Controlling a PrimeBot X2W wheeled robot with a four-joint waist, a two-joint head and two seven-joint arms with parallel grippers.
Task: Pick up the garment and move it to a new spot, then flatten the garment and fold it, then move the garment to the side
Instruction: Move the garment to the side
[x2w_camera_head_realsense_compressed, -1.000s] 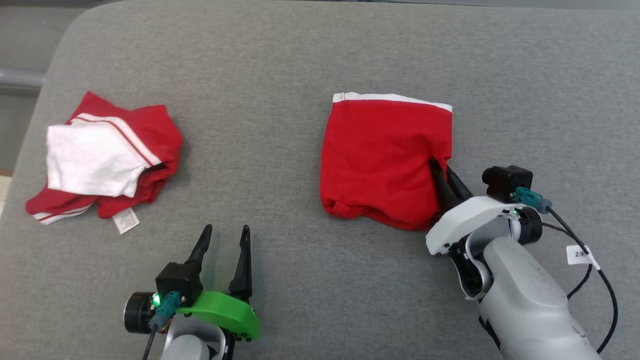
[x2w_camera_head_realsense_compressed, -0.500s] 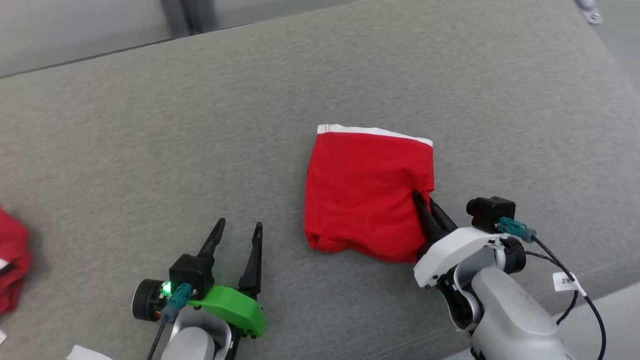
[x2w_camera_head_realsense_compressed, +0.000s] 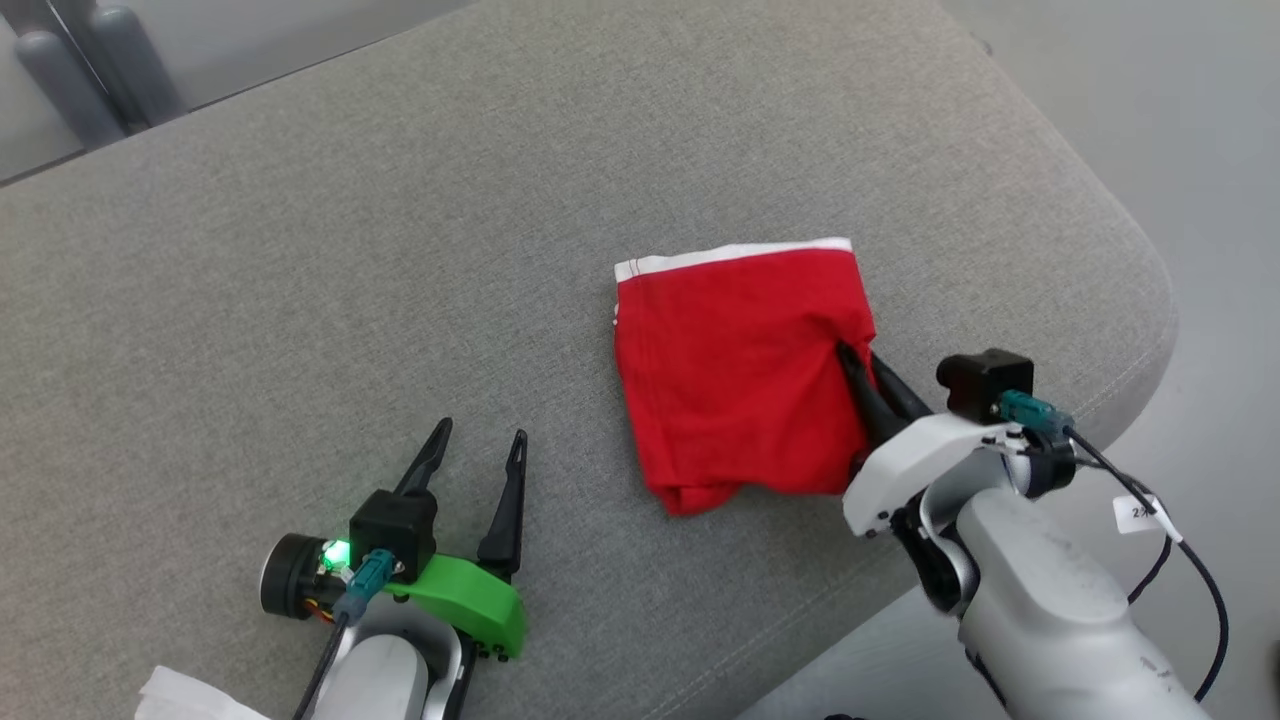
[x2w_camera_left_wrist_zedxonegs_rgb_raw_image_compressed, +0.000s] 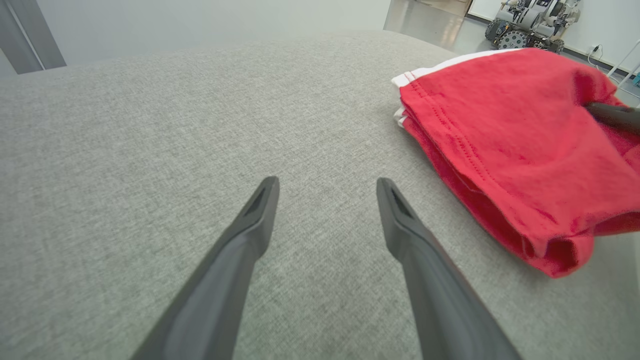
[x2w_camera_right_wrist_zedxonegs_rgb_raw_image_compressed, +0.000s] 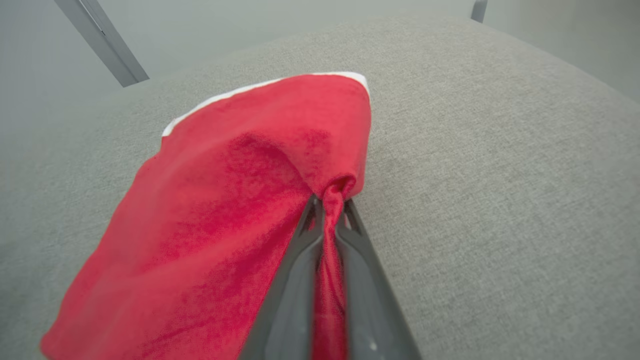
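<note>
**Red garment, pinched at one side by the right gripper**

Nearest the cushion's (x2w_camera_head_realsense_compressed: 400, 250) front edge, a white scrap (x2w_camera_head_realsense_compressed: 185, 698) is showing at the bottom of the head view, too cut off to identify.

Just beyond it, the left gripper (x2w_camera_head_realsense_compressed: 482, 431) is sitting low over the cushion's front middle. Its two dark fingers are standing wide apart with nothing between them and pointing toward the cushion's back. Whether they are touching the grey fabric cannot be told.

The right forearm (x2w_camera_head_realsense_compressed: 1040, 610) is reaching in over the cushion's front right edge, with a labelled cable (x2w_camera_head_realsense_compressed: 1145, 513) hanging from its wrist. The right gripper (x2w_camera_head_realsense_compressed: 858, 355) is clamping on the garment (x2w_camera_head_realsense_compressed: 735, 380), pinching a bunched fold at the side nearest the cushion's right end. In the right wrist view the cloth is showing as a thin strip squeezed between the fingers.

The garment, red with a white band along its far hem, is lying folded on the cushion's right half, near the rounded right corner. Creases are running toward the pinch.

Beyond the cushion's back left edge, grey posts (x2w_camera_head_realsense_compressed: 60, 80) are standing. Pale floor (x2w_camera_head_realsense_compressed: 1150, 120) is showing past the cushion's right end.
</note>
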